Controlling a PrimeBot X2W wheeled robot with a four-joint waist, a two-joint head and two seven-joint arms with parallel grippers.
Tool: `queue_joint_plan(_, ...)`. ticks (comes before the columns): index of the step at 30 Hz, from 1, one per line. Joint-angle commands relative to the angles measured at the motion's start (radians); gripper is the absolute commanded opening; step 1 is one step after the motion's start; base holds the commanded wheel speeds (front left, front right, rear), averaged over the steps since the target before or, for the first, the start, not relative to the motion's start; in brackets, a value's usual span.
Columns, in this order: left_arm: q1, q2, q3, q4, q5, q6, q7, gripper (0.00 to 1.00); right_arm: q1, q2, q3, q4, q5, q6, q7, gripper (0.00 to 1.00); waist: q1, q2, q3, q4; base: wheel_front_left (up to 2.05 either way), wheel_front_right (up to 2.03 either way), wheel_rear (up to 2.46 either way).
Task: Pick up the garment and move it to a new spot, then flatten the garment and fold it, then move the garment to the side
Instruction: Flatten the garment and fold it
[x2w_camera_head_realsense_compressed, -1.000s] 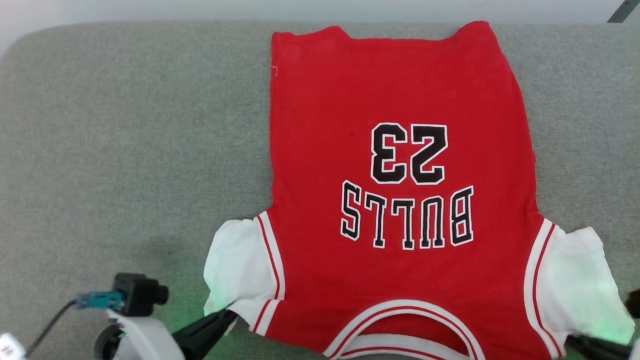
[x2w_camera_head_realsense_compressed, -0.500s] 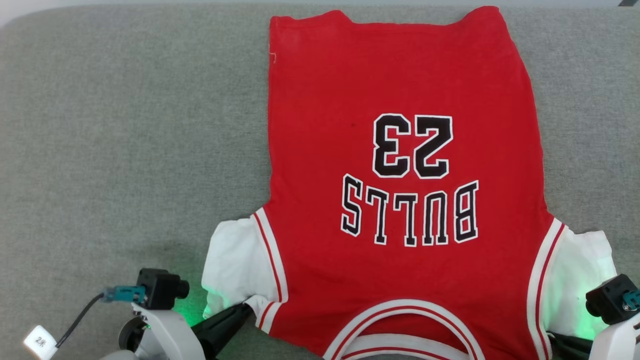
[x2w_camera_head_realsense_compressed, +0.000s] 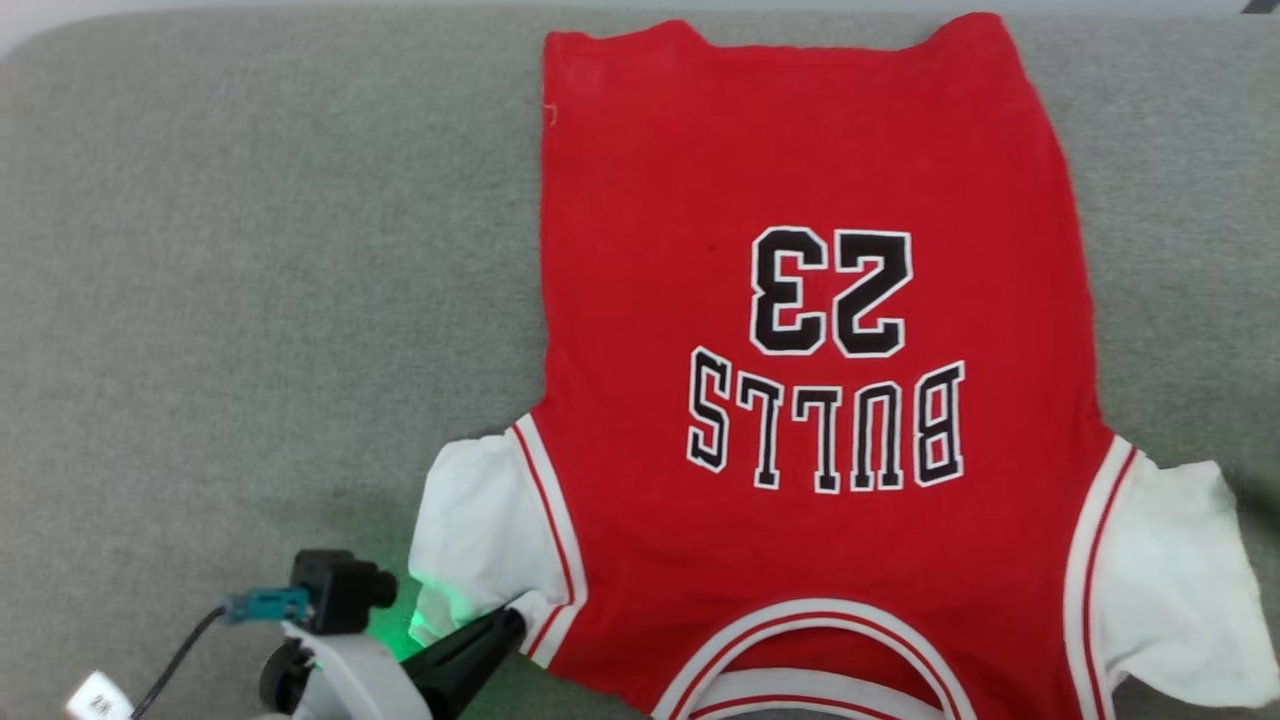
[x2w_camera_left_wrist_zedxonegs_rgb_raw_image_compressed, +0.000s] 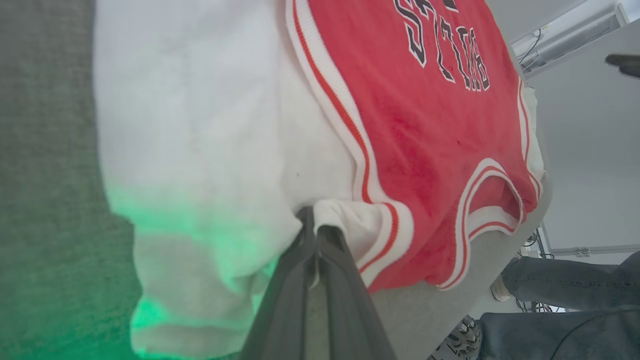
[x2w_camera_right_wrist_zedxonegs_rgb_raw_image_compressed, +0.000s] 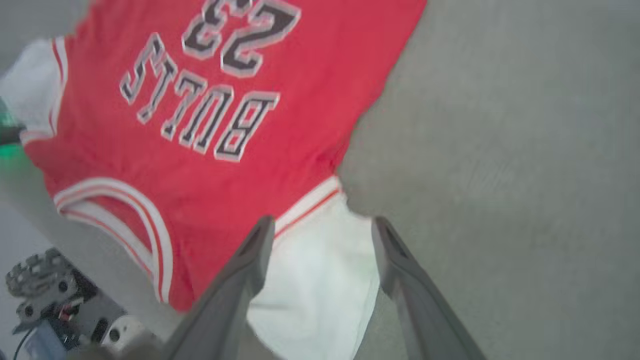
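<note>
Garment (x2w_camera_head_realsense_compressed: 800, 400) lies spread flat on the grey cushion (x2w_camera_head_realsense_compressed: 250, 300). Red body, with black-and-white lettering (x2w_camera_head_realsense_compressed: 825, 430) that reads upside down in the head view. Neck opening is nearest the robot, hem at the far end. One white sleeve on each side.

Left gripper (x2w_camera_left_wrist_zedxonegs_rgb_raw_image_compressed: 312, 222): jaws pinched together on a small fold of cloth at the near corner of the left sleeve (x2w_camera_head_realsense_compressed: 480, 520), where the white-and-red stripe trim meets the white panel. The rest of the garment stretches away ahead of this gripper and off to its right. A green glow falls on the sleeve and cushion just beside it. The cloth is slightly bunched at the pinch and smooth elsewhere.

Right gripper (x2w_camera_right_wrist_zedxonegs_rgb_raw_image_compressed: 322, 227): fingers (x2w_camera_right_wrist_zedxonegs_rgb_raw_image_compressed: 250, 270) spread wide apart, not closed on the cloth. The right sleeve (x2w_camera_right_wrist_zedxonegs_rgb_raw_image_compressed: 320, 280) lies just beyond and beneath the fingertips. The frame is blurred, but they are clear above it, not touching it. Red body and lettering spread to this gripper's left, bare cushion to its right.

Left wrist view, past the cushion's near edge: a person's leg in jeans (x2w_camera_left_wrist_zedxonegs_rgb_raw_image_compressed: 550, 280) and a shoe (x2w_camera_left_wrist_zedxonegs_rgb_raw_image_compressed: 462, 340).
</note>
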Motion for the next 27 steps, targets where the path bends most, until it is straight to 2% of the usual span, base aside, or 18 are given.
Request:
queue_joint_plan(1,-0.008,-0.015,-0.011,-0.006,0.014,0.006,0.008,0.00,-0.068,0.002,-0.052,0.001,0.015,-0.001,0.010,1.00,0.0000,0.0000,0.029,0.029,0.00,0.00,0.00)
queue_joint_plan(3,-0.039,-0.026,-0.009,-0.021,0.029,0.005,0.014,0.00,-0.177,0.003,-0.095,0.035,-0.004,-0.001,0.016,1.00,0.0000,0.0000,0.063,0.058,0.00,0.00,0.00)
queue_joint_plan(5,-0.068,-0.041,-0.009,-0.027,0.048,-0.001,0.021,0.00,-0.321,0.026,-0.086,0.097,-0.060,-0.001,0.009,1.00,0.0000,0.0000,0.100,0.090,0.00,0.00,0.00)
queue_joint_plan(11,-0.150,-0.110,-0.021,-0.016,0.087,-0.025,0.039,0.00,-0.786,0.139,0.111,0.407,-0.287,-0.001,0.051,1.00,0.0000,0.0000,0.214,0.188,0.00,0.00,0.00)
queue_joint_plan(16,-0.193,-0.166,-0.033,0.030,0.099,-0.043,0.033,0.00,-1.061,0.195,0.277,0.658,-0.374,-0.001,0.126,1.00,0.0000,0.0000,0.289,0.253,0.00,0.00,0.00)
queue_joint_plan(19,-0.203,-0.185,-0.043,0.059,0.103,-0.048,0.021,0.00,-1.163,0.222,0.343,0.785,-0.392,-0.001,0.145,1.00,0.0000,0.0000,0.318,0.280,0.00,0.00,0.00)
queue_joint_plan(22,-0.206,-0.192,-0.054,0.077,0.106,-0.050,0.007,0.00,-1.233,0.213,0.407,0.869,-0.413,-0.001,0.153,1.00,0.0000,0.0000,0.337,0.295,0.00,0.00,0.00)
queue_joint_plan(27,-0.212,-0.187,-0.058,0.096,0.085,-0.049,-0.015,0.00,-1.268,0.227,0.466,1.000,-0.424,-0.001,0.183,1.00,0.0000,0.0000,0.354,0.295,0.00,0.00,0.00)
